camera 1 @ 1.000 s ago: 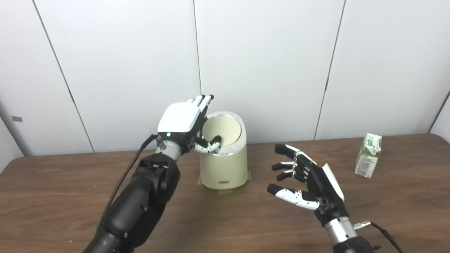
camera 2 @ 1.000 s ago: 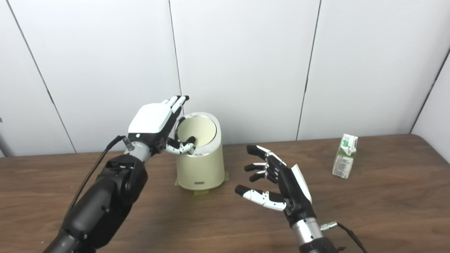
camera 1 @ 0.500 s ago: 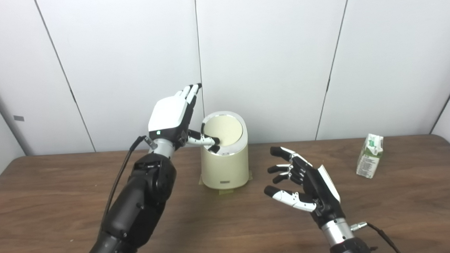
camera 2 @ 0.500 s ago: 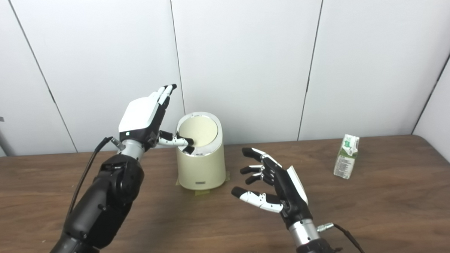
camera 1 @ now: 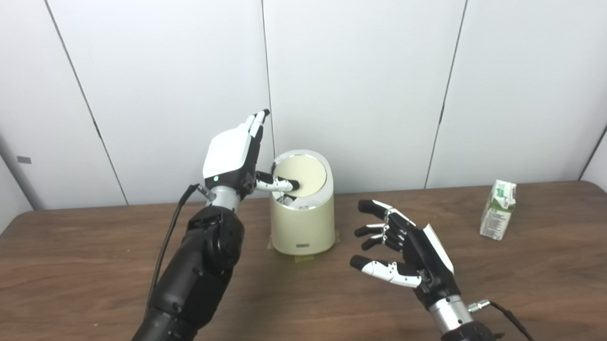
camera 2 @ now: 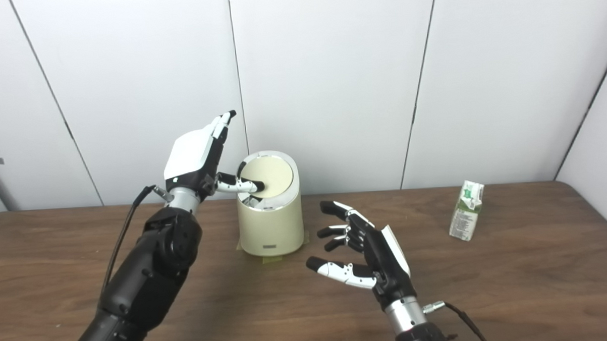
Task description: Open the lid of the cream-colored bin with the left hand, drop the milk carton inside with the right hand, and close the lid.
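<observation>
The left hand (camera 1: 231, 155) has lifted; its thumb now presses the lid (camera 1: 300, 174), fingers straight together. The right hand (camera 1: 412, 250) waits, fingers spread.

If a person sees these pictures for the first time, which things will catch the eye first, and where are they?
First, the left hand, raised by the round cream-colored bin at the table's middle back, its thumb on the bin's tilted lid. Then the open right hand, hanging over the brown wooden table in front, holding nothing. Last, the small green-and-white milk carton, upright, far right.
</observation>
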`<state>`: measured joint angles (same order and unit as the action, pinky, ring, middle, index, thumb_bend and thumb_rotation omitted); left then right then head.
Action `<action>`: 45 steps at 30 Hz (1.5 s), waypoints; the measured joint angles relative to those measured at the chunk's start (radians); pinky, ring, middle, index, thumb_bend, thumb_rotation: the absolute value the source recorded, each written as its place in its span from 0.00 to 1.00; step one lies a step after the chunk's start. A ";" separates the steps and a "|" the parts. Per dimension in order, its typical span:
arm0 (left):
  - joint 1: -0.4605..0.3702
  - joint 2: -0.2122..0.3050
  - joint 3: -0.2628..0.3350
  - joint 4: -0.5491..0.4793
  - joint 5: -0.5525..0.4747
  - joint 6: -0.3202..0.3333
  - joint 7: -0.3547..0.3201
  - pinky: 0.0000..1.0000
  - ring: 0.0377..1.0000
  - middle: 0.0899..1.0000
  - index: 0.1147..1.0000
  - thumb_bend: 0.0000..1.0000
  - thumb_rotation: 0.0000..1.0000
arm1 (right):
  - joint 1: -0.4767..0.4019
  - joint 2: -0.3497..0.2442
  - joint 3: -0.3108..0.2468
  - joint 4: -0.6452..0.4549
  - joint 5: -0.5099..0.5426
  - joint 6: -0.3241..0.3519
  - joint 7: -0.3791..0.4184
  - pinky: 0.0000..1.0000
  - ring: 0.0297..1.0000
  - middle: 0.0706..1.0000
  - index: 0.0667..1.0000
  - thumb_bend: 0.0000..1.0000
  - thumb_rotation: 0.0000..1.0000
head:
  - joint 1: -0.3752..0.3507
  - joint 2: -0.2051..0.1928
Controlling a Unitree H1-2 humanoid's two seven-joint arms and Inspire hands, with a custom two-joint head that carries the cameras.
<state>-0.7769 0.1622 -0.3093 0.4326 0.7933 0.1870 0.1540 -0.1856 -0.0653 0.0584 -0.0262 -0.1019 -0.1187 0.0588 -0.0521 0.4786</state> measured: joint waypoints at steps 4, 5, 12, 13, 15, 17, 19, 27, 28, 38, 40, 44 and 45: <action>-0.011 -0.003 -0.003 0.031 -0.006 -0.006 0.013 0.80 0.94 0.98 1.00 1.00 0.26 | 0.000 0.000 0.002 -0.001 -0.002 0.000 0.000 0.52 0.64 0.81 0.77 0.56 0.30 | -0.002 0.005; -0.014 -0.003 -0.009 0.036 -0.002 -0.005 0.015 0.79 0.94 0.98 1.00 1.00 0.26 | 0.001 0.000 0.003 -0.001 -0.002 0.000 0.000 0.53 0.64 0.81 0.77 0.56 0.31 | -0.003 0.006; -0.060 0.038 -0.126 0.070 0.117 0.028 0.014 0.80 0.93 0.99 1.00 1.00 0.22 | 0.001 0.001 0.002 -0.015 0.002 0.010 0.001 0.53 0.65 0.82 0.78 0.56 0.31 | -0.005 0.012; -0.065 0.042 -0.137 0.069 0.121 0.032 0.000 0.80 0.93 0.98 1.00 1.00 0.22 | 0.002 0.001 0.002 -0.017 0.002 0.013 0.000 0.53 0.65 0.82 0.78 0.57 0.32 | -0.005 0.014; -0.069 0.051 -0.156 0.064 0.129 0.035 -0.017 0.81 0.93 0.99 1.00 1.00 0.22 | 0.002 0.001 0.001 -0.021 0.000 0.017 0.000 0.53 0.65 0.82 0.78 0.58 0.34 | -0.003 0.014; -0.071 0.065 -0.178 0.050 0.146 0.037 -0.055 0.83 0.94 0.99 1.00 1.00 0.23 | 0.001 0.000 0.000 -0.024 -0.001 0.021 0.000 0.53 0.65 0.82 0.78 0.57 0.33 | -0.003 0.014; -0.071 0.083 -0.196 0.027 0.151 0.044 -0.107 0.83 0.94 1.00 1.00 1.00 0.23 | 0.002 0.000 0.000 -0.024 -0.001 0.030 0.000 0.52 0.64 0.82 0.78 0.57 0.32 | -0.003 0.014; -0.071 0.107 -0.228 -0.028 0.181 0.065 -0.206 0.80 0.92 0.98 1.00 1.00 0.25 | 0.002 0.001 0.000 -0.028 -0.009 0.036 -0.004 0.52 0.64 0.82 0.78 0.58 0.34 | 0.000 0.012; -0.069 0.109 -0.227 -0.040 0.181 0.067 -0.212 0.80 0.92 0.98 1.00 1.00 0.24 | 0.002 0.001 0.000 -0.028 -0.014 0.036 -0.006 0.52 0.64 0.82 0.78 0.57 0.34 | 0.000 0.012; 0.006 0.012 0.034 -0.091 0.023 0.053 -0.012 0.81 0.99 1.00 1.00 0.97 0.30 | 0.006 0.000 -0.002 -0.029 -0.013 0.036 -0.007 0.52 0.65 0.82 0.78 0.56 0.31 | 0.011 0.012; 0.008 -0.003 0.116 -0.123 -0.059 0.038 0.010 0.78 0.99 1.00 1.00 0.98 0.35 | 0.007 0.000 -0.002 -0.029 -0.011 0.036 -0.006 0.52 0.65 0.82 0.77 0.56 0.30 | 0.012 0.012; 0.006 -0.014 0.272 -0.212 -0.279 0.026 -0.004 0.79 0.98 1.00 1.00 0.94 0.40 | 0.010 -0.005 -0.003 -0.028 -0.006 0.036 -0.004 0.51 0.65 0.82 0.77 0.55 0.29 | 0.014 0.014; 0.014 -0.014 0.301 -0.238 -0.337 0.023 -0.029 0.84 0.99 1.00 1.00 0.91 0.39 | 0.010 -0.007 -0.002 -0.028 -0.006 0.036 -0.003 0.50 0.65 0.82 0.77 0.55 0.29 | 0.017 0.012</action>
<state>-0.7625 0.1479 -0.0082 0.1943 0.4561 0.2099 0.1253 -0.1753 -0.0723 0.0559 -0.0546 -0.1077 -0.0828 0.0562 -0.0353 0.4909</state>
